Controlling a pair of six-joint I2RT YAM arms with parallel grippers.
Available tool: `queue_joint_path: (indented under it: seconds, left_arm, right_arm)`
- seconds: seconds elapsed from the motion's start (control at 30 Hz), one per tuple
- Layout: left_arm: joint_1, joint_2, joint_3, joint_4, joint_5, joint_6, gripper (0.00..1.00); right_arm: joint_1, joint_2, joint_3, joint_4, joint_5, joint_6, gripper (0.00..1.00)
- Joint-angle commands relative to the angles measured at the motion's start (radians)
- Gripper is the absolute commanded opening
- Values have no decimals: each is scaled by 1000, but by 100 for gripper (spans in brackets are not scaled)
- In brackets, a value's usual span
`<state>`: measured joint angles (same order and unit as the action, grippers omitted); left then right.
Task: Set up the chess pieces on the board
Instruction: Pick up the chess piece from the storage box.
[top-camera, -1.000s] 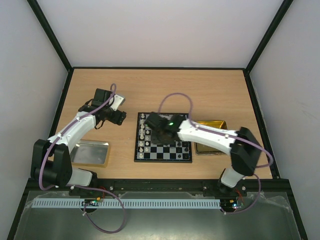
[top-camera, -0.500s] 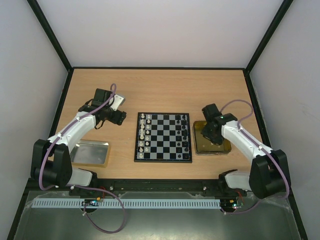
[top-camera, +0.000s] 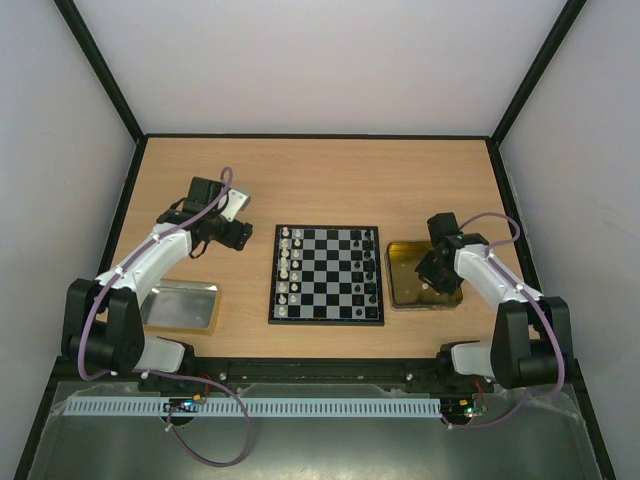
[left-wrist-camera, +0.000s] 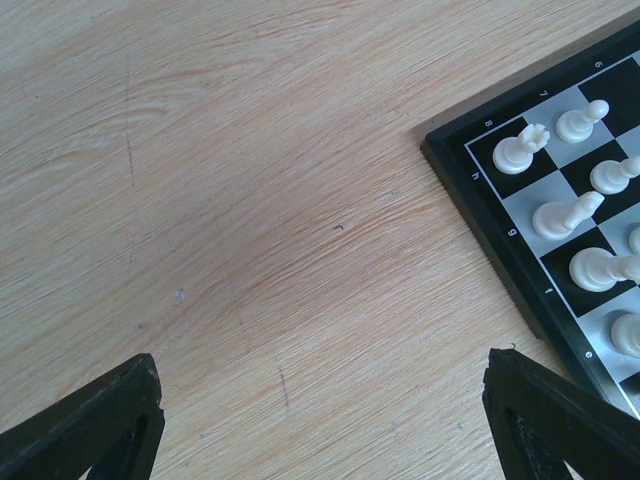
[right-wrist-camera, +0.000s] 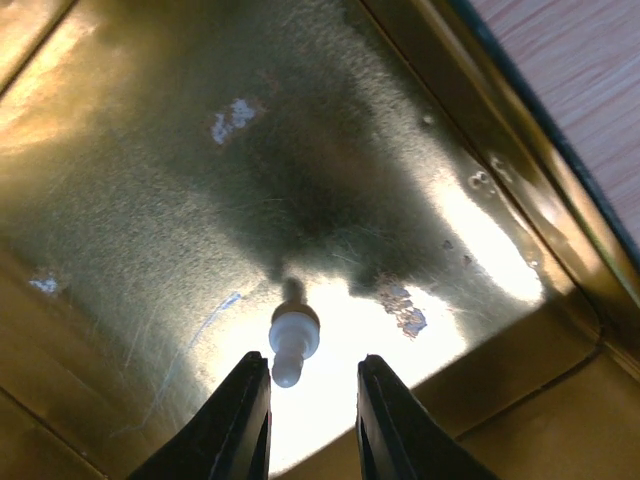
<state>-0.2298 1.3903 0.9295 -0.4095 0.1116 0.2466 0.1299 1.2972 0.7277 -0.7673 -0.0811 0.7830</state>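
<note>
The board (top-camera: 326, 318) lies in the middle of the table, with white chess pieces (top-camera: 288, 270) in its two left columns and black ones (top-camera: 370, 265) on its right side. My right gripper (top-camera: 430, 272) hangs over the gold tray (top-camera: 400, 295). In the right wrist view that gripper (right-wrist-camera: 312, 365) is open. A single white pawn (right-wrist-camera: 293, 340) stands on the tray floor (right-wrist-camera: 200, 180) just inside the left finger, not gripped. My left gripper (top-camera: 240, 235) hovers left of the board, open (left-wrist-camera: 318, 365) over bare wood, with the board's corner (left-wrist-camera: 520, 290) and white pieces (left-wrist-camera: 520, 150) to its right.
A silver tray (top-camera: 185, 305) sits at the near left beside the left arm. The gold tray's raised walls (right-wrist-camera: 520, 160) surround the right gripper. Black frame rails border the table.
My right arm has swung from over the board to the right and now hangs over the gold tray. The left arm has not moved.
</note>
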Motion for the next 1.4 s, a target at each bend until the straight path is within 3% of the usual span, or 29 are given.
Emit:
queue_joint_path:
  seconds: [0.0, 0.37, 0.57, 0.67, 0.93, 1.03, 1.13, 1.37]
  left_arm:
    - [0, 7, -1, -3, -2, 8, 88]
    - [0, 12, 0, -3, -3, 8, 87]
    - [0, 15, -3, -1, -3, 8, 87]
    - [0, 15, -4, -2, -5, 8, 87]
    - [0, 15, -2, -2, 0, 7, 88]
    - [-2, 16, 1, -2, -2, 8, 87]
    - [-3, 18, 0, -3, -3, 8, 87]
    - [-3, 16, 2, -3, -10, 7, 87]
  right_arm:
    - [-4, 8, -9, 30, -15, -22, 24]
    - [-5, 26, -52, 72, -41, -22, 23]
    - [-4, 33, -55, 87, -45, -28, 8]
    - [-5, 20, -34, 63, -27, -28, 2]
    - [26, -79, 122, -72, 14, -18, 2]
    - [141, -82, 186, -107, 31, 41, 2]
    - [333, -49, 249, -105, 47, 137, 2]
    - [770, 207, 461, -99, 92, 248, 2]
